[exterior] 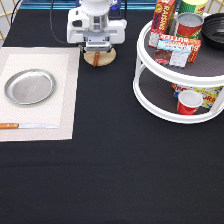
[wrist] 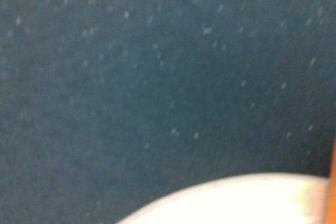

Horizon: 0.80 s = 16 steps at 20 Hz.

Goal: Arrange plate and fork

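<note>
The silver plate (exterior: 29, 86) lies on the pale placemat (exterior: 62, 100) at the exterior view's left. My gripper (exterior: 97, 51) is at the exterior view's top centre, low over a round wooden coaster (exterior: 105, 59). A short brown handle (exterior: 96, 61), seemingly the fork's, lies on the coaster right under the gripper; its tines are hidden. The wrist view shows black cloth and the coaster's pale curved edge (wrist: 247, 200).
A wooden-handled knife (exterior: 25, 125) lies on the placemat below the plate. A white two-tier turntable (exterior: 150, 97) with cans, boxes and a red cup (exterior: 189, 102) stands at the exterior view's right. A black cloth (exterior: 115, 170) covers the table.
</note>
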Available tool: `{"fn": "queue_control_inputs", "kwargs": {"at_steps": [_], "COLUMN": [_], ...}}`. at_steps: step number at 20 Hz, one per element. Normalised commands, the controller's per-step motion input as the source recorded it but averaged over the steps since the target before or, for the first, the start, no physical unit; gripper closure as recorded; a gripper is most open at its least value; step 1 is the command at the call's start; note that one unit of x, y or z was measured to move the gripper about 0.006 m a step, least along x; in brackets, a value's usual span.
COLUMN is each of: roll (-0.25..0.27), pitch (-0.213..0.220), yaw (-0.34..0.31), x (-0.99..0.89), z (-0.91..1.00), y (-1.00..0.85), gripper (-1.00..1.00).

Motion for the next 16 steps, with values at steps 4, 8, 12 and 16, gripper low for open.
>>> {"fn": "queue_control_inputs", "kwargs": {"at_steps": [4, 8, 12, 16], "roll": [0.027, 0.036, 0.034, 0.031], "pitch": [0.035, 0.001, 0.001, 0.009], "yaw": [0.0, 0.0, -0.01, -0.009], "x": [0.0, -0.02, -0.02, -0.01], "z": [0.0, -0.18, -0.13, -0.01], "y": [0.08, 0.0, 0.0, 0.0], "gripper": [-1.0, -1.0, -1.0, -1.0]}}
